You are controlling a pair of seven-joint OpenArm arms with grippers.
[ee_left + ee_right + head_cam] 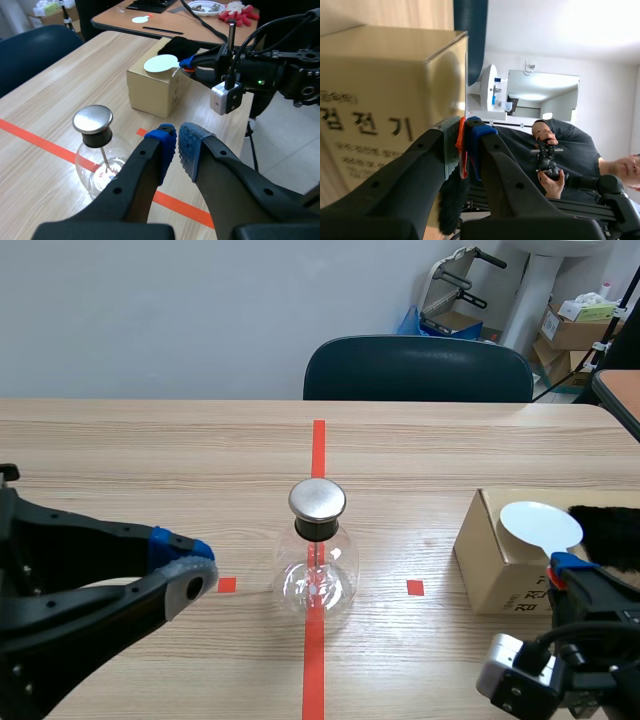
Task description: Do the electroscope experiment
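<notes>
Wooden table [150,460] fills the scene view: the flask [316,575] stands on the red centre line, with a box [490,570] on the robot's right and a white disc [540,525] held over it. Left wrist view: the left gripper [176,137], fingers nearly together on nothing, hangs beside the flask. Right wrist view: the right gripper [465,131] is clamped on the disc's orange handle [462,150], beside the box.

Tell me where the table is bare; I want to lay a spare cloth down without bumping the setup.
Widest free: the far strip of table behind the flask, both sides of the tape line. Also the gap between flask and cardboard box. Crowded: the box, where the right gripper holds the white disc, and beside the left gripper.
</notes>
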